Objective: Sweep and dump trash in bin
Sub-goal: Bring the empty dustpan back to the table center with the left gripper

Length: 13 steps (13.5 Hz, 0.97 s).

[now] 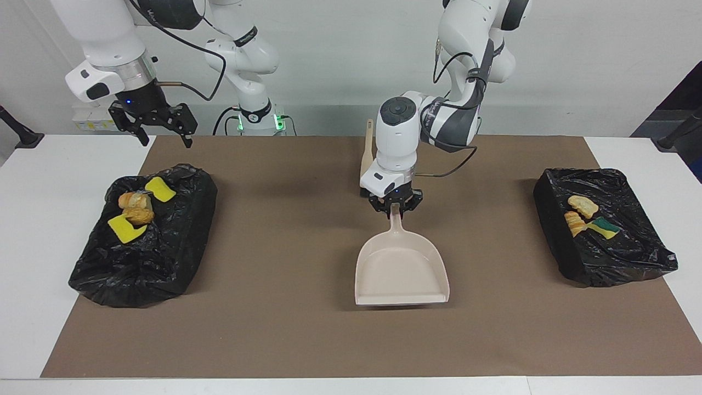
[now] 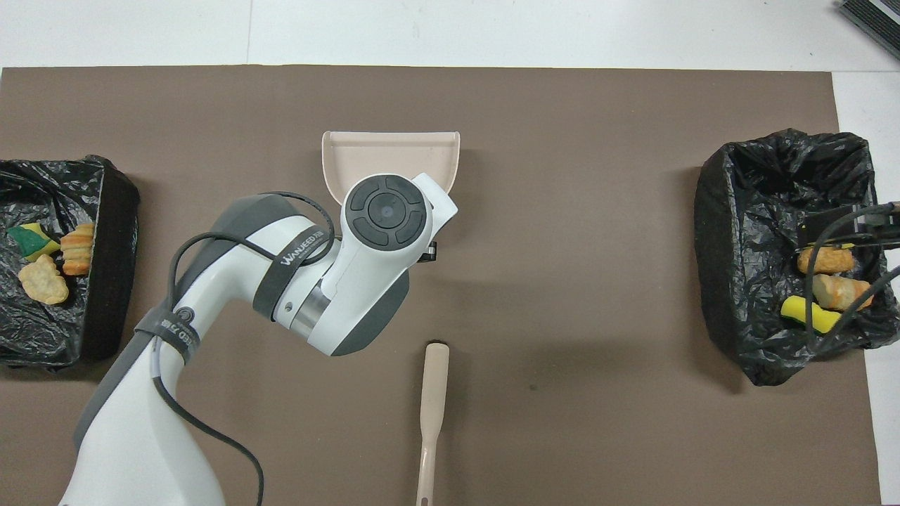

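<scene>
So the left gripper (image 1: 395,207) is clamped on the dustpan (image 1: 401,269) handle mid-mat, while trash (image 1: 587,215) (image 1: 136,208) sits in bins (image 1: 603,263) (image 1: 137,274) at both table ends; right gripper (image 1: 159,127) hangs wide open.

Brown mat (image 1: 307,329), far-corner grille (image 2: 872,17).

From my remote seat the brown mat (image 1: 307,329) looks like matt paper or card, flat with no shine. The dustpan (image 1: 401,271) reads as smooth beige plastic with a slight sheen, same as the brush (image 2: 432,393) handle. Both bin liners (image 1: 159,247) (image 1: 614,258) are crinkly black plastic film, glossy on the folds. The trash (image 1: 134,211) is spongy yellow foam and crusty bread-like bits. The arm shells (image 2: 383,232) are glossy white plastic, and the surface (image 1: 49,219) underneath is plain smooth white.
</scene>
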{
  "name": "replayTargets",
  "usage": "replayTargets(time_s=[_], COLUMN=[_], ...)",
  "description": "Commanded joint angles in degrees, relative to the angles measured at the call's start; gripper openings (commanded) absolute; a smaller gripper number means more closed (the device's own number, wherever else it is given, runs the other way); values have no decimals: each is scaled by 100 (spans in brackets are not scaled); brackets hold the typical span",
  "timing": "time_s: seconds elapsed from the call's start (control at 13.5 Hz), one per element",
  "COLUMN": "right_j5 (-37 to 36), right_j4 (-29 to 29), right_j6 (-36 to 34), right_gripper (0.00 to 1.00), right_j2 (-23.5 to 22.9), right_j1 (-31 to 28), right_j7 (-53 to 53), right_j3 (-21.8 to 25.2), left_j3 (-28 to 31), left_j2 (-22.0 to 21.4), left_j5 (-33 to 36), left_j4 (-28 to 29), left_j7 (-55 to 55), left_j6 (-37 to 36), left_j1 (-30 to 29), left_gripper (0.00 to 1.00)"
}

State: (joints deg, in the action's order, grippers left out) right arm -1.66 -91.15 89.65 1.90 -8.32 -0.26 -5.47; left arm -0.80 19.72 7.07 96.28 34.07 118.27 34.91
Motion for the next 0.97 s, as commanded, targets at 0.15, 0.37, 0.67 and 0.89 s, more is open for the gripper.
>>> replayTargets(time_s=[0.15,0.37,0.67,0.89], right_j5=[25,25,25,25], right_j4=[18,18,18,18], right_j6=[-414,-405,-387,-378], right_gripper=[100,100,100,100], right_j2=[91,91,91,82], right_j1=[6,6,6,-3], right_j7=[-132,-123,-132,-114], right_j3=[11,11,11,11], left_j3=[89,89,89,106], left_j2=[93,366,340,235], left_j5=[-109,-109,-127,-118], left_j4=[110,84,233,242], left_j7=[90,74,38,-267], left_j6=[293,451,337,171], left_j1=[217,429,499,333], left_gripper=[0,0,54,100])
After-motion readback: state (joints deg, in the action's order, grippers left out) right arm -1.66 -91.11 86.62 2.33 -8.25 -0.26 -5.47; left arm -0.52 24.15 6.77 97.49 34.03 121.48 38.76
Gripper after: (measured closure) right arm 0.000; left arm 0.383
